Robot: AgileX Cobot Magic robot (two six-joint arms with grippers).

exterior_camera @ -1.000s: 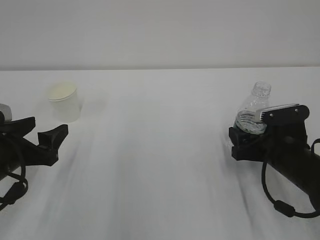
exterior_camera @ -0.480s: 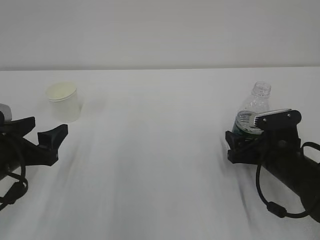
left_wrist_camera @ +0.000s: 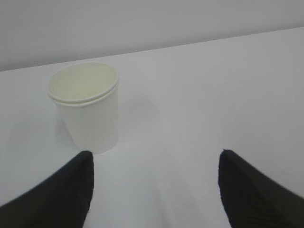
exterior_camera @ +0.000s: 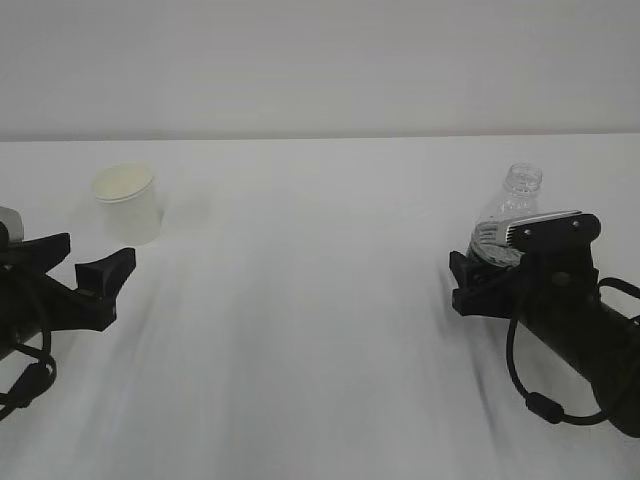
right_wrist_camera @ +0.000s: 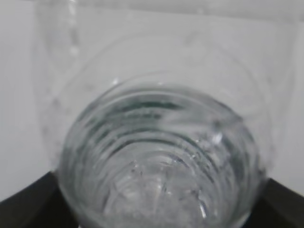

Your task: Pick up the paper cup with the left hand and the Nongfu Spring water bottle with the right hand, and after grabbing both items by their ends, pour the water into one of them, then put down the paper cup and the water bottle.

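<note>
The white paper cup (exterior_camera: pixel 128 205) stands upright on the table at the far left, and the left wrist view shows its cream inside (left_wrist_camera: pixel 88 109). My left gripper (exterior_camera: pixel 92 255) is open just short of it, and nothing lies between its fingertips (left_wrist_camera: pixel 154 154). The Nongfu Spring water bottle (exterior_camera: pixel 508 205) leans with its capless neck up and to the right. Its lower end sits in my right gripper (exterior_camera: pixel 490 268), which is still open around it. The ribbed bottle (right_wrist_camera: pixel 161 156) fills the right wrist view between the two black jaws. Water is hard to tell from the clear plastic.
The white table (exterior_camera: pixel 320 330) runs back to a pale wall. Black cables loop beside both arms near the front edge.
My right gripper has shifted a little left and down with the bottle's lower end in it. The left gripper and the cup have not moved.
</note>
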